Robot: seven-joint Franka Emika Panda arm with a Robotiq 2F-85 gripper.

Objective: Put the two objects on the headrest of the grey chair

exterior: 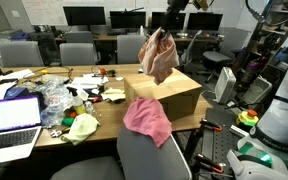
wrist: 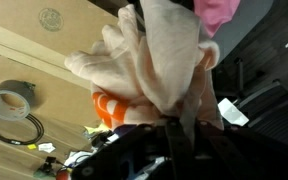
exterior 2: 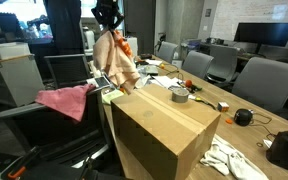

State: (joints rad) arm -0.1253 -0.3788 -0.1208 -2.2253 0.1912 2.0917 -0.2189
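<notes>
Wrist view alone shows the gripper (wrist: pixel 172 128) pinched tight on the beige cloth (wrist: pixel 149 60), with a tape roll (wrist: pixel 12 100) lying on the cardboard box. In both exterior views that cloth hangs over a closed cardboard box (exterior: pixel 172 96). The pink cloth (exterior: pixel 147 120) lies draped across the grey chair (exterior: pixel 149 155) headrest, just beside the cluttered office desk.

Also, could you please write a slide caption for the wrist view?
Gripper clamped on a peach cloth above the cardboard box, tape roll nearby.
</notes>
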